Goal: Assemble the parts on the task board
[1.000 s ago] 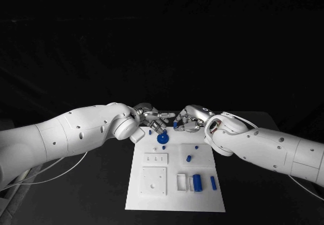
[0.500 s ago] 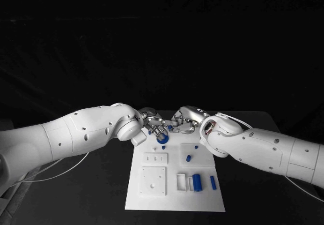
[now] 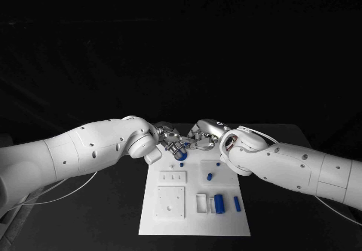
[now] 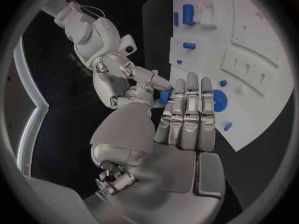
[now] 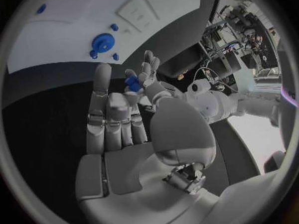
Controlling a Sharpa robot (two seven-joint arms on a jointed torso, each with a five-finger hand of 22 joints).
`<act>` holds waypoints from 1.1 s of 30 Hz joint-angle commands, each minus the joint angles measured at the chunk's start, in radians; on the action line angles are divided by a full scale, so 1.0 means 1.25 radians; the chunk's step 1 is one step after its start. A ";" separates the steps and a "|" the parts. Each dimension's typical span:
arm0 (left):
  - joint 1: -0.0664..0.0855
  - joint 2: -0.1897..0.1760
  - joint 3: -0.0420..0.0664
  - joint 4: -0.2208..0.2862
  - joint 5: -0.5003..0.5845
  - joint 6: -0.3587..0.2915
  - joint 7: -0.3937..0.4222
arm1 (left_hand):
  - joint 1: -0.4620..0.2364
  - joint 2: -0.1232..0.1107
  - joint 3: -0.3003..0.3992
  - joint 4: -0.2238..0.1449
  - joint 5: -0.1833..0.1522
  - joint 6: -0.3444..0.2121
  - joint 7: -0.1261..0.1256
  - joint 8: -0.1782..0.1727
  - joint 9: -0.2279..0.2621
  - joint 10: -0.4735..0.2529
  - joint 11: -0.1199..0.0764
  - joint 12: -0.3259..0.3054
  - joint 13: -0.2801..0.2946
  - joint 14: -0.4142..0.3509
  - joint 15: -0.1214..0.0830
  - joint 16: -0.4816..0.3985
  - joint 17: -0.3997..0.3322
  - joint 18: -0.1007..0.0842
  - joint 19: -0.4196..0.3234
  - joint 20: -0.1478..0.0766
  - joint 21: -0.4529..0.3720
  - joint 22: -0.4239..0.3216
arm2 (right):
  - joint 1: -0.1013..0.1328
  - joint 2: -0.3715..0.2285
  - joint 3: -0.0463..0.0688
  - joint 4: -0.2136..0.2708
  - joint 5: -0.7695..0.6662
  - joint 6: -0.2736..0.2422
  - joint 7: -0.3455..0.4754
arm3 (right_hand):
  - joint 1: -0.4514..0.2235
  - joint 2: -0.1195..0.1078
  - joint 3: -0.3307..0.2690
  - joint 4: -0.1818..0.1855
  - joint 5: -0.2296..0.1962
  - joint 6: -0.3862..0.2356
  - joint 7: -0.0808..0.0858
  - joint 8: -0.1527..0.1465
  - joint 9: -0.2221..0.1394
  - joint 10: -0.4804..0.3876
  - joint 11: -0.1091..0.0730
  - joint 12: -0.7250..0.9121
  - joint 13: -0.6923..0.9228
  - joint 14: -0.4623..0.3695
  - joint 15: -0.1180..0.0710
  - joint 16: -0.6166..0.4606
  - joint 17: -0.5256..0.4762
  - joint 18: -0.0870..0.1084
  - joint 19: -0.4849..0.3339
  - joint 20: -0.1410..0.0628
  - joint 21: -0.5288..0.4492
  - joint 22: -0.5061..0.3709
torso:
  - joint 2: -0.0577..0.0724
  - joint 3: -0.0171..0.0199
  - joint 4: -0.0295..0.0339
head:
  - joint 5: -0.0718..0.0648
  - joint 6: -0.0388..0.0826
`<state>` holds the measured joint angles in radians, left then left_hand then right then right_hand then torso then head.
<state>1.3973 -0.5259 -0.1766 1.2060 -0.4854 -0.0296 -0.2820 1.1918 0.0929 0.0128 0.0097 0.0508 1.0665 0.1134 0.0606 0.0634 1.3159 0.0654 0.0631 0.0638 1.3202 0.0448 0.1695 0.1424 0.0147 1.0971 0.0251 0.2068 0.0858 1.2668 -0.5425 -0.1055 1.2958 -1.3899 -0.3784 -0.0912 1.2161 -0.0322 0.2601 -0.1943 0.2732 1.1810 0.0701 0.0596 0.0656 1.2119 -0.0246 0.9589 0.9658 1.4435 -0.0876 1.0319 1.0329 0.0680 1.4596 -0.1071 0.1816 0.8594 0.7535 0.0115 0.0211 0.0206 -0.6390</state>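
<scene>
Two hands of mine meet over the far edge of the white board (image 3: pixel 226 222): my right hand (image 3: pixel 202 137) pinches a small blue piece (image 5: pixel 131 83), my left hand (image 3: pixel 172 140) flat-fingered, holding nothing, above the blue disc (image 4: pixel 219 101). A blue cylinder (image 3: pixel 219 203) lies near the board's near right corner.

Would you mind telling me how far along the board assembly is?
Early. A round blue part sits seated on the task board. The hands meet over its far end, where a small blue part is pinched between fingers. Loose blue pieces near the front remain unplaced.
</scene>
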 commanded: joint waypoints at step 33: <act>0.001 -0.008 0.001 0.002 0.022 0.007 0.019 | 0.040 0.061 0.017 -0.093 0.000 0.072 -0.026 0.002 0.001 0.028 -0.016 -0.001 -0.001 -0.008 -0.005 0.014 0.006 -0.007 -0.010 -0.003 0.009 0.012 | -0.003 0.002 0.000 -0.007 -0.012 0.032 -0.011 | -0.001 -0.003 0.001 0.005 0.002 0.000 -0.001 0.003 0.001 0.003 -0.002 0.000 0.000 0.004 -0.002 0.002 0.000 0.001 0.009 0.001 -0.003 -0.002 | 0.001 0.0000 0.0006 | -0.002 -0.001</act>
<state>1.3959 -0.5350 -0.1779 1.2065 -0.4670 -0.0359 -0.2716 1.2391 0.1709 0.0356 -0.1028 0.0490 1.1358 0.0928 0.0608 0.0635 1.3441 0.0446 0.0631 0.0629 1.3126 0.0450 0.1820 0.1493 0.0148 1.0896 0.0250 0.2146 0.0993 1.2663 -0.5382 -0.1039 1.2924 -1.3932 -0.3618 -0.0918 1.2121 -0.0362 0.2599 -0.1943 0.2719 1.1763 0.0713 0.0606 0.0660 1.2117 -0.0245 0.9588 0.9658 1.4435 -0.0876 1.0319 1.0326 0.0680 1.4597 -0.1070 0.1816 0.8572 0.7547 0.0113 0.0215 0.0185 -0.6394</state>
